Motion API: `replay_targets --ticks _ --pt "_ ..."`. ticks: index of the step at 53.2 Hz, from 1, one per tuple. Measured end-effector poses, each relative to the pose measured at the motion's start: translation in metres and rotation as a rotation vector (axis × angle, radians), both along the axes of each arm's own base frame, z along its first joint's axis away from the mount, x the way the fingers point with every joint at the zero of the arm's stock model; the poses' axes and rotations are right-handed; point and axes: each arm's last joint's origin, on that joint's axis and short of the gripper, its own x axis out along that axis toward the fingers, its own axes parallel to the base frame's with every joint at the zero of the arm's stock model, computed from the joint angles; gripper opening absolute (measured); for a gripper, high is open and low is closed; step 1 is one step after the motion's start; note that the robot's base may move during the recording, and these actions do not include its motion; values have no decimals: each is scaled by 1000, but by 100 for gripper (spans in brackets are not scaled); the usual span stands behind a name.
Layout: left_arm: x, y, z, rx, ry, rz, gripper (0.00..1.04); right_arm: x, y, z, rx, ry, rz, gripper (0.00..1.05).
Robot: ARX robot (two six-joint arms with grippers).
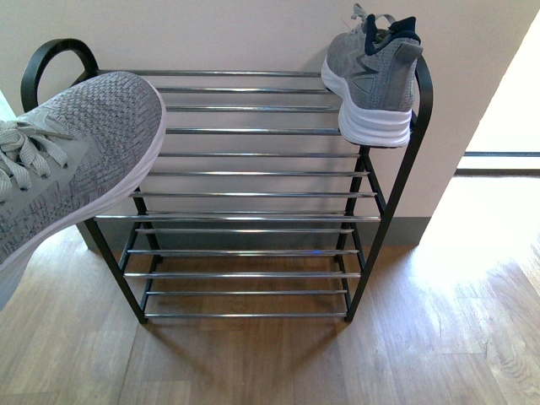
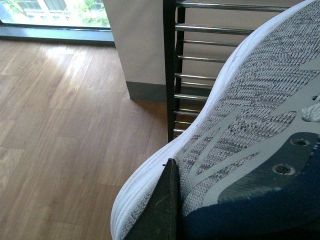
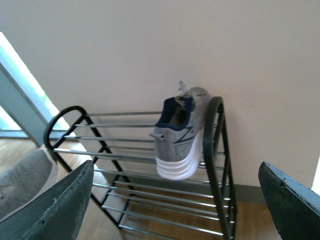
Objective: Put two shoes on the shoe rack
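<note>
One grey sneaker [image 1: 375, 76] rests on the top tier of the shoe rack [image 1: 253, 196] at its right end, heel toward me, also seen in the right wrist view [image 3: 177, 137]. The other grey sneaker [image 1: 76, 160] hangs in the air at the left of the rack, toe over the top tier's left end. My left gripper [image 2: 235, 220] is shut on this sneaker near its navy collar [image 2: 250, 200]; one dark finger [image 2: 162, 205] presses against its side. My right gripper [image 3: 175, 205] is open and empty, back from the rack.
The rack [image 3: 150, 175] stands on a wood floor [image 1: 253, 363] against a pale wall [image 1: 236, 34]. A doorway with bright light [image 1: 506, 126] opens at the right. A window [image 2: 55, 15] sits low beyond the rack's left side.
</note>
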Motion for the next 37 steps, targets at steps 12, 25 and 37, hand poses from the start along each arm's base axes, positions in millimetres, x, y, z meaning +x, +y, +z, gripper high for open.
replay_targets --ticks 12,25,37 --pt "0 0 0 -1 0 -1 2 -11 -10 -17 -4 -30 -77 96" --pt "0 0 0 1 -1 2 2 -26 11 -37 -174 -32 -238 62" --pt "0 0 0 0 0 1 2 -42 31 -60 -211 -32 -234 22"
